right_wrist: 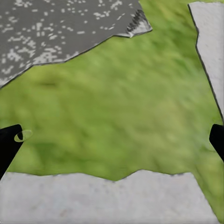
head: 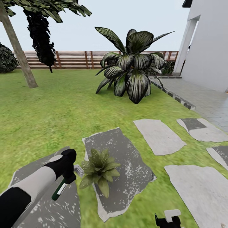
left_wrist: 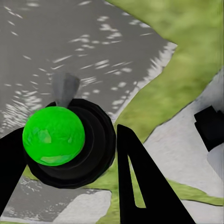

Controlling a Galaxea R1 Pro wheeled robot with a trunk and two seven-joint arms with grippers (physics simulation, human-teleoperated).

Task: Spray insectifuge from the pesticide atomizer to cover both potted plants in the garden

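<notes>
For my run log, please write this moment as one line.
left gripper: holding pesticide atomizer | potted plant: on stepping stone, beside atomizer | right gripper: jaws open over grass

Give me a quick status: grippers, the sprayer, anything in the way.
Left gripper shut on the pesticide atomizer, beside the potted plant. Right gripper open over grass, holding nothing. Nothing between atomizer and plant.

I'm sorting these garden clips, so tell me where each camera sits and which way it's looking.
Head view: high on the robot, facing forward and down over lawn, stones, a potted plant; left arm holding the atomizer shows.
Left wrist view: on the left arm, looking down the fingers past the atomizer to stone.
Right wrist view: on the right arm, facing grass; spread fingers show.
Shared: head and left wrist views both show the atomizer.
</notes>
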